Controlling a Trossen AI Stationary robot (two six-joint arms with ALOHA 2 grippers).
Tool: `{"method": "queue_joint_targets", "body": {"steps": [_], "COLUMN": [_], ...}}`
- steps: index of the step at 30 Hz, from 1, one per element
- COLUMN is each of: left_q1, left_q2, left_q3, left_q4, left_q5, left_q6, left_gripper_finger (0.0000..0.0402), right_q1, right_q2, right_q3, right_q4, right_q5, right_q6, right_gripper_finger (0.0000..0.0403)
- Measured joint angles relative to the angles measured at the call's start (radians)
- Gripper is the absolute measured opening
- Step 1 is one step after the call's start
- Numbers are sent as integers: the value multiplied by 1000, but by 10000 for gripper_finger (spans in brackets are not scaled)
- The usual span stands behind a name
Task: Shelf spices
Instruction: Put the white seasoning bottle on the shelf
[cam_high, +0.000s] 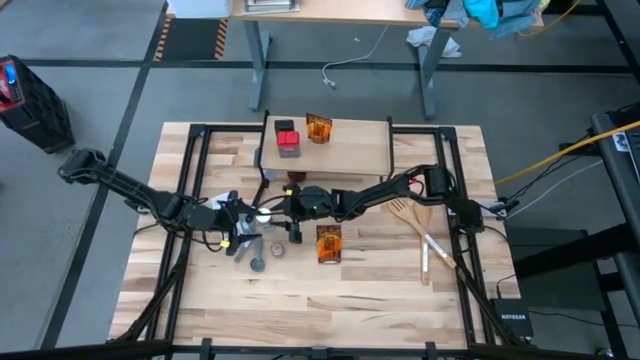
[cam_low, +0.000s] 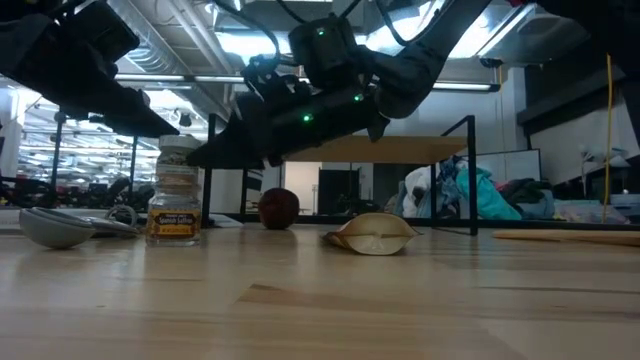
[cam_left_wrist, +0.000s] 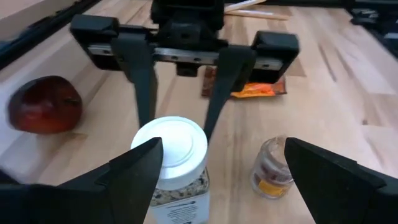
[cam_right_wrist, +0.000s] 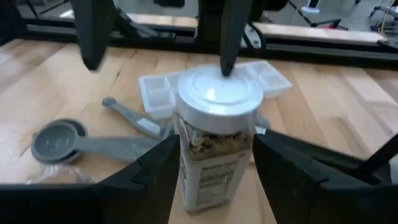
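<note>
The white-capped jar (cam_right_wrist: 216, 143) stands upright at the high view's centre, just below the shelf (cam_high: 350, 150), straddled by the right gripper (cam_right_wrist: 214, 177). Around it lie a small jar (cam_left_wrist: 272, 168), an apple (cam_left_wrist: 45, 104), grey measuring spoons (cam_right_wrist: 81, 140) and an orange packet (cam_high: 329, 243). The left gripper (cam_left_wrist: 221, 177) faces it, spread wide.

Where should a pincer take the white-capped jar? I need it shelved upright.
Grip the white-capped jar around its clear body just under the lid, coming level from the side: it stands upright, and the right pincer already straddles it there.
</note>
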Motion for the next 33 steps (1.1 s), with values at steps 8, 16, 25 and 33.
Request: {"method": "queue_joint_targets", "body": {"steps": [8, 16, 25, 33], "left_q1": [0, -1, -1, 1], "left_q2": [-3, -6, -7, 8], "left_q3": [0, -1, -1, -1], "left_q4": [-37, -53, -68, -80], "left_q5": [-198, -208, -147, -130], "left_q6": [3, -95, -149, -190], "left_gripper_finger": [331, 331, 331, 331], "right_q1": [0, 0, 0, 0], "right_q2": [0, 0, 0, 0], "right_q3": [4, 3, 3, 3], "right_q4": [-8, -24, -25, -17], "right_q5": [0, 0, 0, 0], "right_q6": [0, 0, 0, 0], "right_gripper_finger": [209, 209, 209, 209]}}
